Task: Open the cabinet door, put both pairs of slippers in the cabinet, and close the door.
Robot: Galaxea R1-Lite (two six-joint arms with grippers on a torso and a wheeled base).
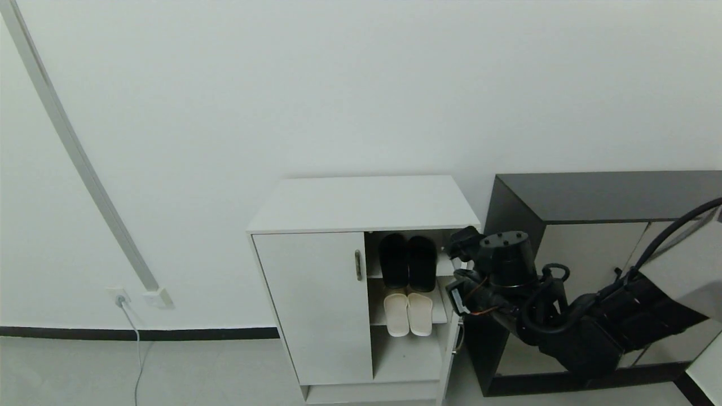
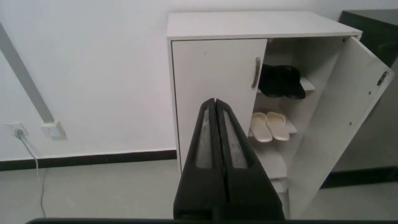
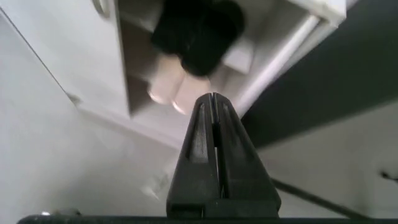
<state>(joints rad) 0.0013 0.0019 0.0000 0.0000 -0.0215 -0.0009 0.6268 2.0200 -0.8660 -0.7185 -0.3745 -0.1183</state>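
Farthest left, a grey cable duct (image 1: 79,152) slanted down the wall to a socket (image 1: 117,294), and a cord (image 1: 137,349) hung from it to the floor, all well apart from the work. Our left hand (image 2: 215,102) was closed, fingers pressed together on nothing. It hung well back from the white cabinet (image 1: 361,203), facing the closed left door (image 1: 313,304). Right of that door's handle (image 1: 357,265) the compartment stood open. The black slippers (image 1: 407,262) lay side by side on the top shelf and the white slippers (image 1: 408,313) on the shelf beneath, their near ends at the shelf's front edge. With both pairs inside, we judged that only the closing was left to do. The open door (image 2: 345,118) was hinged on the cabinet's right edge and stood swung out toward us, long axis upright, free edge nearest us. Our right hand (image 3: 213,96) was also closed and empty, up by the top of that door and looking down over the slippers. The right arm lay on the door's outer side, so it was much the nearer arm, and we judged the push would have to go leftward across the opening. A dark cabinet (image 1: 592,194) stood just beside the door on the right, leaving the arm little room there. We thought the white pair's near ends might catch the door if they overhung the shelf.
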